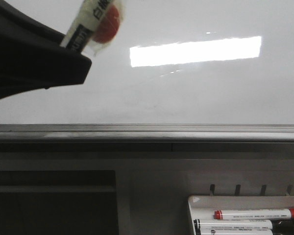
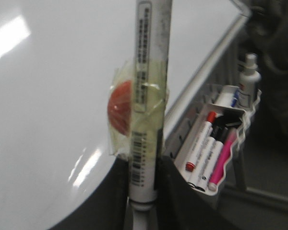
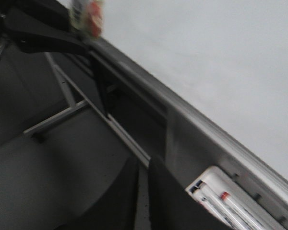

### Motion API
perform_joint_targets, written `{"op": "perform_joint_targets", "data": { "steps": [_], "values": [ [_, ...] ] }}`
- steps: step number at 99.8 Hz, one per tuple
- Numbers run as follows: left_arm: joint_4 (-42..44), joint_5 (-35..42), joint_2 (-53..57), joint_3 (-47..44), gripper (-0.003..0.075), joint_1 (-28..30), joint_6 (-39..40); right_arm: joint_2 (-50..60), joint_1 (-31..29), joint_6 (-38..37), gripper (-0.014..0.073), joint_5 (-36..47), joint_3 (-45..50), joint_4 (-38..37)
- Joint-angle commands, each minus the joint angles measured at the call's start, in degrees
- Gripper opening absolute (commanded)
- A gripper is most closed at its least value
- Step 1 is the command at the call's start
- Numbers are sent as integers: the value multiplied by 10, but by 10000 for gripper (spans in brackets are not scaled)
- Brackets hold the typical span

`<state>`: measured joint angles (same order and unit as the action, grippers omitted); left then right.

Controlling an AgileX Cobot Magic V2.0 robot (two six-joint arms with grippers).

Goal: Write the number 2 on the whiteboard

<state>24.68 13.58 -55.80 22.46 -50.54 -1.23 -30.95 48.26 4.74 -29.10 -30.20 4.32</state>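
1. the left gripper (image 2: 143, 191) sits at the far left of the whiteboard (image 1: 196, 93), jaws clamped on a white marker (image 2: 146, 120) with a red ball (image 2: 121, 111) taped to it.
2. the board's face is bare to the right; no number 2 shows.
3. a grey rail (image 1: 147, 132) edges the board's bottom.
4. a marker tray (image 1: 193, 205) hangs low right.
5. the right gripper (image 3: 143, 191) is below the rail, jaws almost shut, holding nothing.
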Motion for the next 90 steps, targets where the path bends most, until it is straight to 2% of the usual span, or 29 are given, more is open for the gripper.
{"op": "perform_joint_targets", "data": {
  "steps": [1, 8, 15, 29, 52, 69, 90],
  "values": [
    [60, -5, 21, 15, -20, -24, 4, -35, 57, 20, 197, 70, -28, 3],
    [68, -35, 29, 15, -20, -35, 3, -65, 97, 22, 325, 96, -31, -2],
    [87, -58, 38, 15, -20, -36, 3, -99, 121, 22, 393, 129, -35, -3],
    [129, -89, 61, 15, -20, -36, 2, -158, 129, 22, 393, 190, -45, -3],
    [133, -102, 103, 4, -20, -40, -1, -224, 129, 22, 393, 236, -73, -7],
    [179, -104, 107, -9, -20, -62, -2, -251, 129, 22, 393, 247, -97, -9],
    [180, -104, 107, -9, -20, -72, -2, -268, 129, 22, 386, 275, -104, -9]
  ]
}}
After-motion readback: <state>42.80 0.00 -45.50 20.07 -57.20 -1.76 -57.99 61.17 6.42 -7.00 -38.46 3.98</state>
